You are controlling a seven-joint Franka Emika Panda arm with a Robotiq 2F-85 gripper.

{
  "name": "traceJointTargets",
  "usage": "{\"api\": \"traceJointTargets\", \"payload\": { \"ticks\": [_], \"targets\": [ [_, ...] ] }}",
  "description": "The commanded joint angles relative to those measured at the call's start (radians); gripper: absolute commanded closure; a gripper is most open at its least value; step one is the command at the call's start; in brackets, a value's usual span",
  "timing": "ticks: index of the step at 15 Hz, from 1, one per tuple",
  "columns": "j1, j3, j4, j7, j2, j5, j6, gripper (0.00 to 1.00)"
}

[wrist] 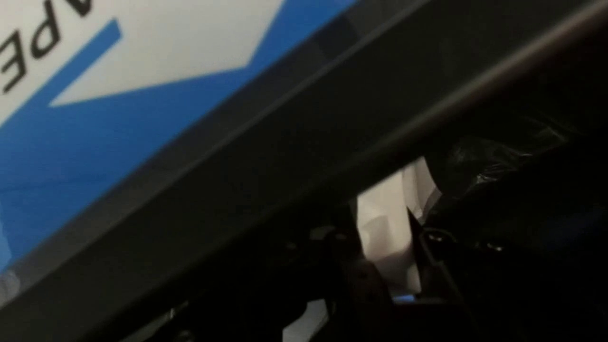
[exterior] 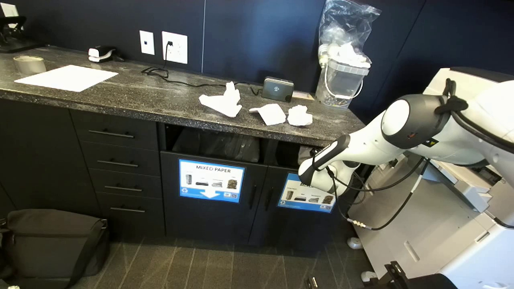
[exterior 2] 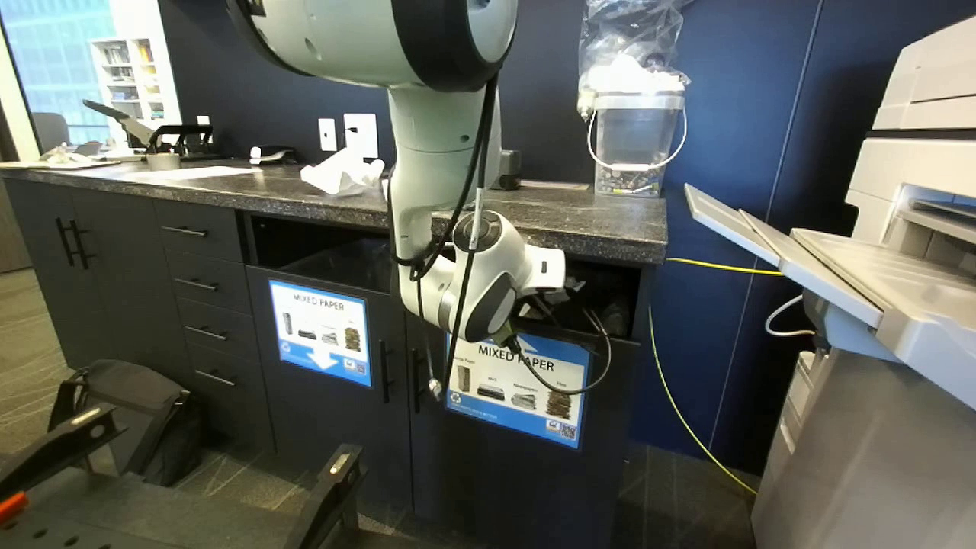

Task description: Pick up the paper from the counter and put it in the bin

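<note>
My gripper [wrist: 383,210] reaches over the cabinet lip into the bin [exterior 2: 619,332], the dark opening at the right end of the dark speckled counter [exterior: 160,96]. This opening also shows in an exterior view [exterior: 284,155]. A blue-and-white sign [exterior 2: 518,396] is below it. In the dark wrist view, the fingers stand a little apart with white paper [wrist: 387,249] filling the gap between them. The lip hides part of this paper. The fingers are hidden in both exterior views. Two small, low white wads [exterior: 300,116] [exterior: 272,114] lie on the counter.
A larger peaked white crumple [exterior: 225,101] and a flat white sheet [exterior: 68,77] lie on the counter. A small dark box [exterior: 278,89] and a clear bucket [exterior: 341,82] stand behind. Another opening [exterior: 217,144] is beside the bin. A printer [exterior 2: 915,252] stands at the right.
</note>
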Motion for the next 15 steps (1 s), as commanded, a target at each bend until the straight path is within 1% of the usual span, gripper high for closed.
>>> {"api": "traceJointTargets", "payload": {
  "ticks": [1,3,5,6,7,8,13,14,15],
  "targets": [
    [0.046,-0.045,0.036,-0.082,0.012,0.059,-0.015,0.42],
    [0.071,-0.073,0.022,-0.112,0.003,0.081,-0.014,0.27],
    [0.107,-0.110,0.004,-0.136,-0.006,0.124,-0.009,0.15],
    [0.128,-0.130,-0.008,-0.151,-0.012,0.151,-0.004,0.07],
    [0.151,-0.151,-0.017,-0.167,-0.015,0.177,-0.002,0.01],
    [0.172,-0.171,-0.022,-0.185,-0.017,0.202,-0.003,0.00],
    [0.295,-0.286,-0.073,-0.296,-0.032,0.341,-0.001,0.00],
    [0.339,-0.334,-0.091,-0.305,-0.035,0.370,0.000,0.00],
    [0.372,-0.367,-0.105,-0.336,-0.037,0.406,-0.001,0.00]
  ]
}}
